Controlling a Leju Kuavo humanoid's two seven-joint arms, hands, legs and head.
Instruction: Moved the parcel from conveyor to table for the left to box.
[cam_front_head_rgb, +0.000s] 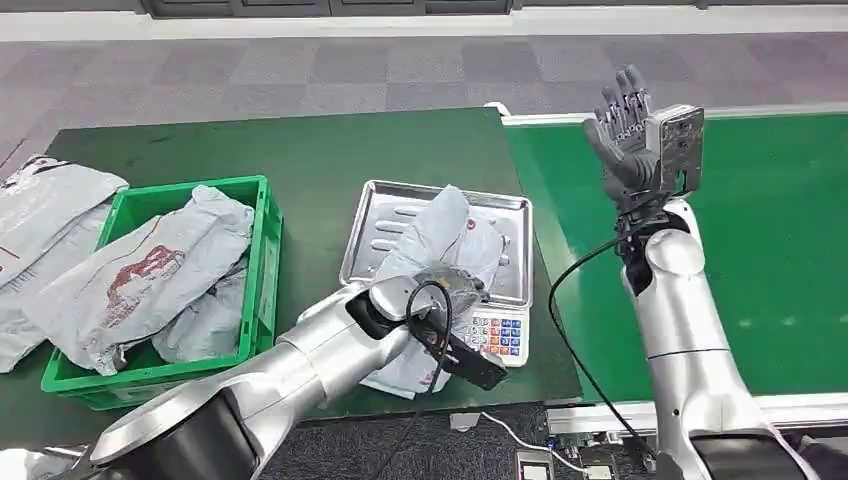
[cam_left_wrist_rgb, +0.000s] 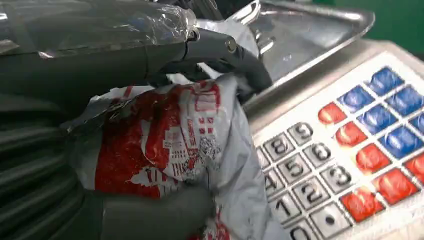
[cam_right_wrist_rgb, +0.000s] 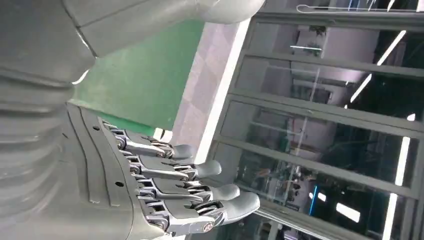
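A grey plastic parcel (cam_front_head_rgb: 440, 250) with red print lies across the scale's steel tray (cam_front_head_rgb: 372, 215) and hangs over its keypad. My left hand (cam_front_head_rgb: 445, 290) grips the parcel's near part; in the left wrist view its thumb and dark fingers (cam_left_wrist_rgb: 220, 50) clamp the crumpled red-printed bag (cam_left_wrist_rgb: 170, 135). My right hand (cam_front_head_rgb: 625, 135) is raised over the green conveyor (cam_front_head_rgb: 780, 240), fingers straight and spread, holding nothing; the right wrist view shows those fingers (cam_right_wrist_rgb: 200, 192) extended in the air.
A green crate (cam_front_head_rgb: 255, 280) with several grey parcels sits left of the scale, more parcels (cam_front_head_rgb: 40, 230) lie beyond it. The scale keypad (cam_front_head_rgb: 495, 335) faces the table's front edge. A black cable loops between my arms.
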